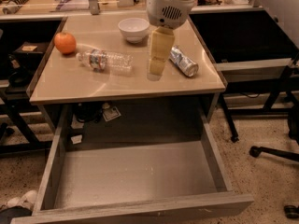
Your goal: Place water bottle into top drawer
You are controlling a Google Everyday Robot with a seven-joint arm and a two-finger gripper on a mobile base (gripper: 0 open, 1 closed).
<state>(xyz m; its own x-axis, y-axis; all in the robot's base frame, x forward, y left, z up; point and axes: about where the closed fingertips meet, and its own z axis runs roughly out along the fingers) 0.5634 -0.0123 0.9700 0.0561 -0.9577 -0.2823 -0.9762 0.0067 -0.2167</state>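
The water bottle lies on its side on the tan tabletop, left of centre, label band toward its left end. The top drawer is pulled out below the table, its grey bottom mostly bare. My gripper hangs from the white arm over the middle of the table, right of the bottle and apart from it, with nothing seen in it.
An orange sits at the table's left. A white bowl stands at the back. A silver can lies right of the gripper. Chair legs stand on the floor at right.
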